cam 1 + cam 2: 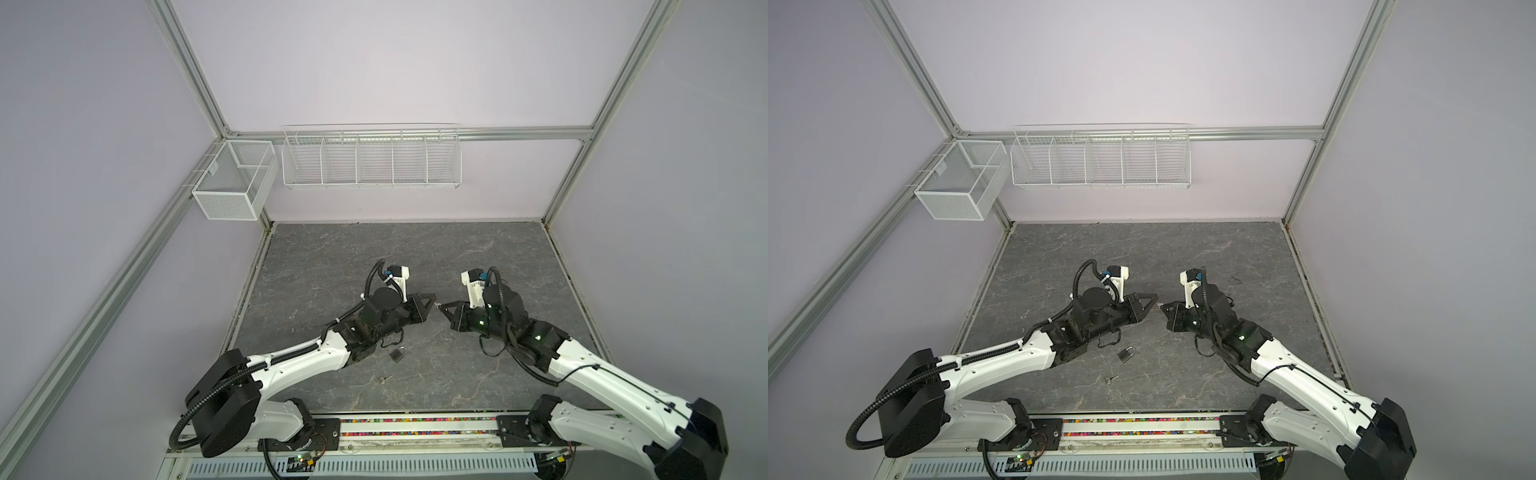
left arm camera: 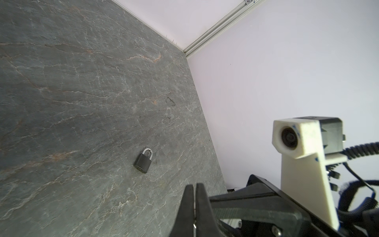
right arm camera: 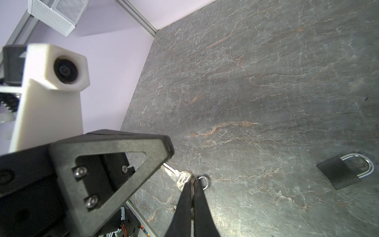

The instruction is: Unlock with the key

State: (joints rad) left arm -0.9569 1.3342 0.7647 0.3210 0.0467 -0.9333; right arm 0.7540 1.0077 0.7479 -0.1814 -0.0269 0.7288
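Step judged: mid-air regrip of the key (image 3: 181, 177). Keep both pinches firm and release one side only once the blade sits straight and clear for the keyhole. Right gripper (image 3: 193, 180) is clenched on the bow. Left gripper (image 2: 194, 185) is pressed fully together, blade apparently nipped in its seam. Padlock (image 2: 143, 161) lies flat on the table (image 2: 61, 82), shackle closed, well apart from both.

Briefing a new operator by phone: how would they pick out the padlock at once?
Start at the dark marbled tabletop. Toward its front, close beside the white left arm, the padlock lies flat. It is a small black block with a silver shackle, darker and bulkier than the tiny silvery piece lying nearer the front edge.
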